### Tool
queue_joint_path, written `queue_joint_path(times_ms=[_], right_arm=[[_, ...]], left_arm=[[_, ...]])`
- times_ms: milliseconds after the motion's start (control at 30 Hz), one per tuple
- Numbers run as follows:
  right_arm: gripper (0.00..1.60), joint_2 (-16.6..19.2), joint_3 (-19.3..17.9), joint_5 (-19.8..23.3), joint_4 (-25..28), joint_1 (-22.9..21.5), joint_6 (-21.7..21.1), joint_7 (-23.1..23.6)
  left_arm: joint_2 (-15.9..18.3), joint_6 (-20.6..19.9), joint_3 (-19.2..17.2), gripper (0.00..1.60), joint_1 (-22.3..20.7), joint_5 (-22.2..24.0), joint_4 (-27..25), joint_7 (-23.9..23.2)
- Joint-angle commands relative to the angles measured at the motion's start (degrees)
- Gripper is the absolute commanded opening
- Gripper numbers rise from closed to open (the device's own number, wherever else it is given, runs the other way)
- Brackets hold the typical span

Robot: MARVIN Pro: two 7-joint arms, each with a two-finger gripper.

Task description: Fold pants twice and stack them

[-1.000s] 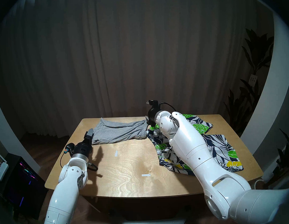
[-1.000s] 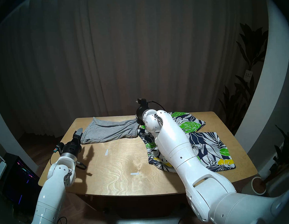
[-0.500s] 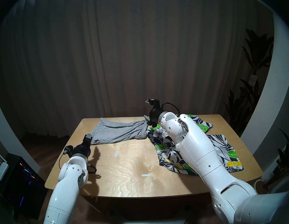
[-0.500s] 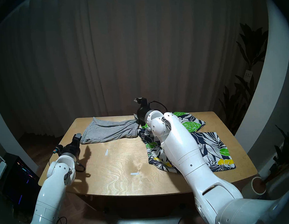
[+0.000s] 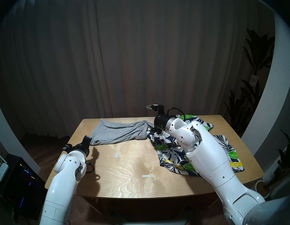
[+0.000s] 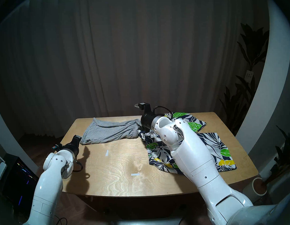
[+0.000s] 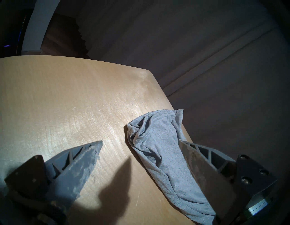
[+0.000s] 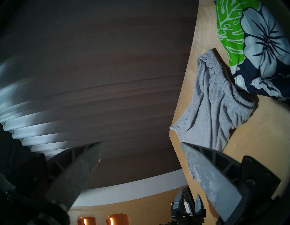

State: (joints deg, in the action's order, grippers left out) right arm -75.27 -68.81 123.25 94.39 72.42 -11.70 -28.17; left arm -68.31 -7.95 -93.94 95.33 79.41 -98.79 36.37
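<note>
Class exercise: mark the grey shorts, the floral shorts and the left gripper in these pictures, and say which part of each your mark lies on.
grey shorts (image 5: 118, 131): head left view, middle of the creased fabric.
floral shorts (image 5: 224, 144): head left view, flat leg panel beyond the right arm.
left gripper (image 7: 139, 142): left wrist view, the gap between its open fingertips.

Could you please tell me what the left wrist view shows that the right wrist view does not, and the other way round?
Only the left wrist view shows the open left gripper up close, straddling the hem end of the heather-grey jersey shorts, touching nothing.

Only the right wrist view shows the navy-white floral print shorts, the grey shorts' elastic waistband and the open, empty right gripper.

Both show the grey shorts lying on the light wooden table.
</note>
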Motion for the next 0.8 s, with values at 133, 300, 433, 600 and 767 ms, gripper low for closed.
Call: queue_joint_path(times_ms=[133, 300, 433, 600, 767], right_arm=[[1.60, 0.4, -0.6, 2.4, 2.8, 0.5, -1.2, -2.0], [1.60, -1.6, 0.0, 1.6, -0.9, -2.2, -0.3, -2.2], [1.60, -2.7, 0.3, 1.6, -3.2, -3.8, -0.2, -2.1], [1.60, -3.4, 0.9, 1.8, -5.2, -5.1, -0.6, -1.9], [1.60, -3.4, 1.2, 1.8, -5.5, -5.2, -0.5, -1.7]], left_arm=[[1.4, -5.1, -5.1, 1.60, 0.3, 9.7, -0.3, -4.8], [2.5, -6.9, -5.4, 1.60, 0.6, 10.6, 1.7, -8.8], [3.3, -7.7, -4.2, 1.60, -0.6, 9.5, 4.7, -12.9], [3.4, -7.6, -4.1, 1.60, -1.4, 9.1, 7.5, -18.0], [3.7, -7.4, -4.3, 1.60, -1.5, 8.2, 8.9, -22.6]])
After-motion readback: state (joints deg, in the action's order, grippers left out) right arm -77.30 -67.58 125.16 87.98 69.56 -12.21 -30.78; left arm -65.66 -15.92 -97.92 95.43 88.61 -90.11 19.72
